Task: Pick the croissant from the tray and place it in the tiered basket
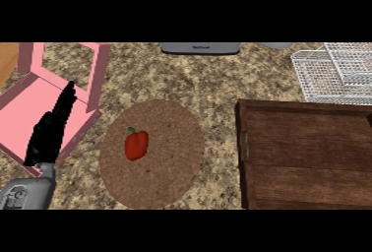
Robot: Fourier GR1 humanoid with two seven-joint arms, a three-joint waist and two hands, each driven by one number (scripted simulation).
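Left hand [49,132]: fingers straight, nothing grasped, rested at the view's left over a pink frame [27,106]. Right hand: not shown. Croissant: not seen; the wooden tray [305,157] is set near the tiered basket [340,69], judged for short transfer. 1 red pepper [137,146] is kept on a round mat [161,183].

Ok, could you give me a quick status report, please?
Left robot hand open at left; right robot hand out of view. No croissant visible on tray. Red pepper on mat; tiered basket unobstructed.
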